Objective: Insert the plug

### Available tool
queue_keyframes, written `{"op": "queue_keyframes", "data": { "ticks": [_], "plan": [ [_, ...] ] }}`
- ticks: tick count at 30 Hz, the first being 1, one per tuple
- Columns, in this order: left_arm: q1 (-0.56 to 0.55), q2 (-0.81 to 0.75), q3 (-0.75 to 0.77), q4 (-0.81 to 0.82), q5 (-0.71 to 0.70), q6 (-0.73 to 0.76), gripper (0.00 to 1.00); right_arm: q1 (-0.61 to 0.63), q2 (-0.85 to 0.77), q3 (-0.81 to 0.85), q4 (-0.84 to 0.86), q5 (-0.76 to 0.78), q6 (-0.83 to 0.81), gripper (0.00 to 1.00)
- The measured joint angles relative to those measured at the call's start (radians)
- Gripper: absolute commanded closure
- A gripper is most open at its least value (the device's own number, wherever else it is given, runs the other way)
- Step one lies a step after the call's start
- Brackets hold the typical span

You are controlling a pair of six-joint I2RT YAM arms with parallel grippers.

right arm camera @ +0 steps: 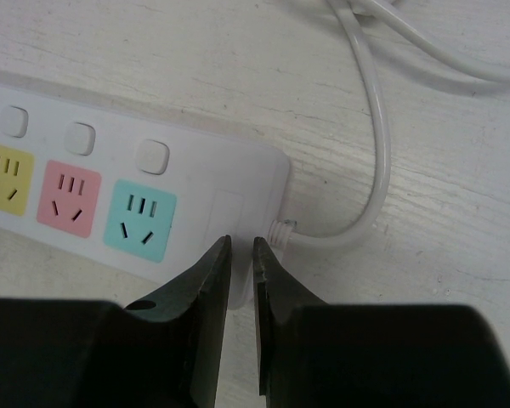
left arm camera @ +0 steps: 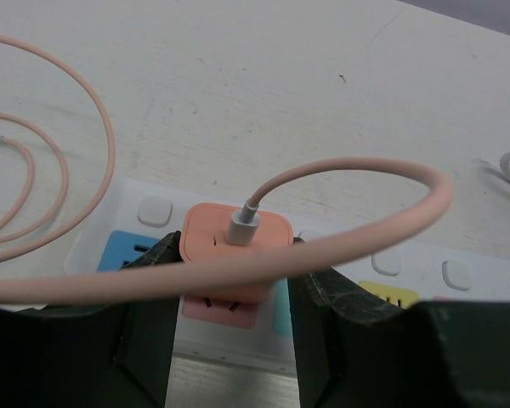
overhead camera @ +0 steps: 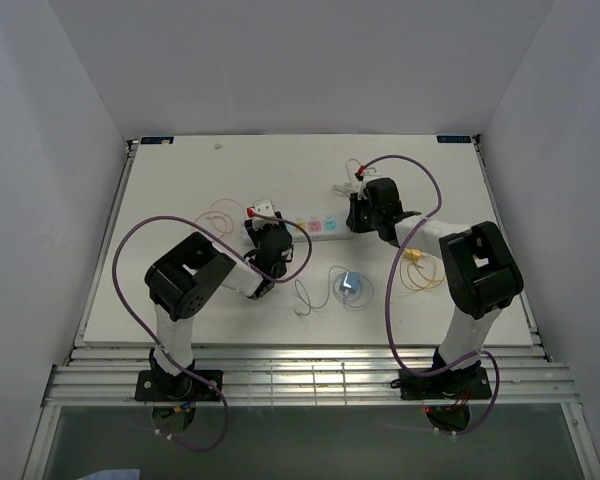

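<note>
The white power strip (overhead camera: 315, 227) lies mid-table, with blue, pink, teal and yellow sockets. In the left wrist view, my left gripper (left arm camera: 234, 280) is shut on the pink plug (left arm camera: 208, 234), one finger on each side. The plug sits just over the strip's (left arm camera: 416, 259) pink socket (left arm camera: 225, 308), whose slots still show below it. A pink cable (left arm camera: 357, 170) loops from the plug's top across the view. My right gripper (right arm camera: 242, 255) is shut and empty, its tips over the cord end of the strip (right arm camera: 204, 170), next to the white cord (right arm camera: 378, 144).
A pink cable coil (overhead camera: 220, 215) lies left of the strip. The white cord bundle (overhead camera: 352, 175) lies behind it. A small boxy blue plug with a thin cable (overhead camera: 350, 287) and a yellow cable (overhead camera: 420, 272) lie in front, near the right arm.
</note>
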Motion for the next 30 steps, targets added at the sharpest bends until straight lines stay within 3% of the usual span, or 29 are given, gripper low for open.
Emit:
{"op": "queue_keyframes", "data": {
  "ticks": [1,5,18,30],
  "plan": [
    [0.000,-0.003,0.000,-0.007,0.003,-0.001,1.00,0.000,-0.002,0.000,-0.005,0.000,0.000,0.78],
    [0.000,-0.020,0.011,-0.058,0.011,-0.007,0.79,0.000,-0.018,-0.014,-0.014,-0.001,0.000,0.78],
    [-0.025,-0.127,0.025,-0.285,0.033,-0.043,0.73,0.000,-0.046,-0.033,-0.044,-0.006,0.002,0.78],
    [-0.039,-0.154,0.051,-0.394,0.012,-0.059,0.42,0.000,-0.060,-0.033,-0.064,-0.032,0.006,0.78]
  ]
}}
